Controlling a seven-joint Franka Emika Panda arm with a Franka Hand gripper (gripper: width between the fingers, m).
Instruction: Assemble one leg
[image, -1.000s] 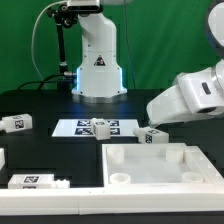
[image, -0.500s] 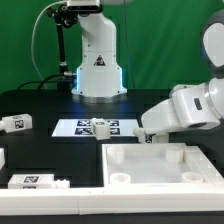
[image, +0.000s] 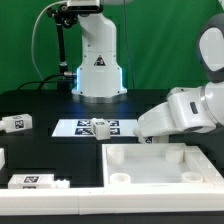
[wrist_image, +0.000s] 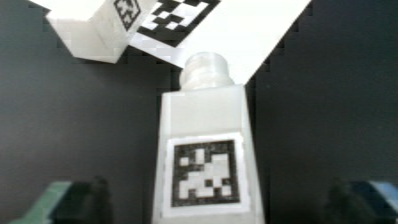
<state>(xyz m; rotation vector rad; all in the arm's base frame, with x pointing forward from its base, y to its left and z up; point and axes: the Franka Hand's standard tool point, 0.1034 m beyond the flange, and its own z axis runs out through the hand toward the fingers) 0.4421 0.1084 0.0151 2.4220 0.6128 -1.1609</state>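
The end effector (wrist_image: 217, 203) is released, its two fingers (wrist_image: 68, 200) spread wide, and the leg (wrist_image: 203, 140) lies directly below, between them, touching neither. It rests flat on the black surface (wrist_image: 71, 120), its long axis across the line joining the fingers, its peg end toward the marker board (wrist_image: 175, 14). In the exterior view the arm hides most of it, just beside the large white tray piece (image: 160, 181). I judge that a straight descent and closing would take its long sides
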